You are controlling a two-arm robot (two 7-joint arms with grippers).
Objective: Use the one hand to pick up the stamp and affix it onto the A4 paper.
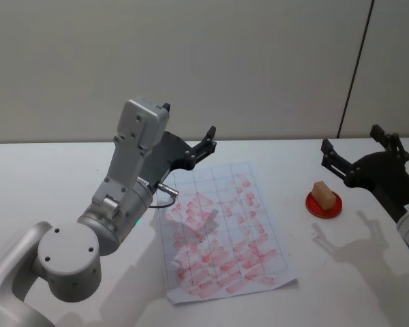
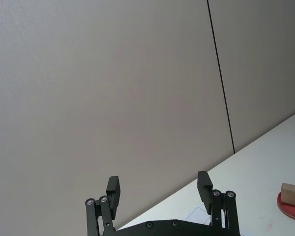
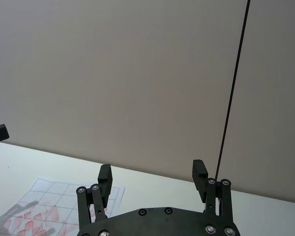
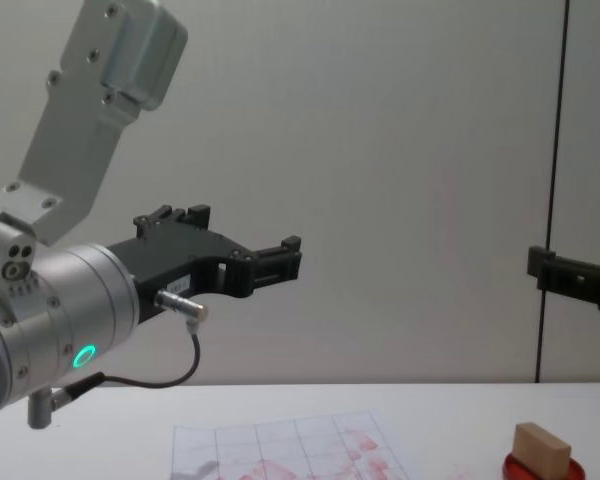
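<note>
Stamp (image 1: 321,193), a small tan wooden block, stands on the round red ink pad (image 1: 335,207) on the white table (image 1: 54,177). It sits to the right of the A4 paper (image 1: 225,238) and apart from it. The paper's grid squares are crowded with red marks. The right hand (image 1: 350,137) hovers above the table just beyond the ink pad, its fingers spread wide and holding nothing. The left hand (image 1: 188,121) is raised over the paper's far left corner, also wide open and empty, pointing toward the wall.
</note>
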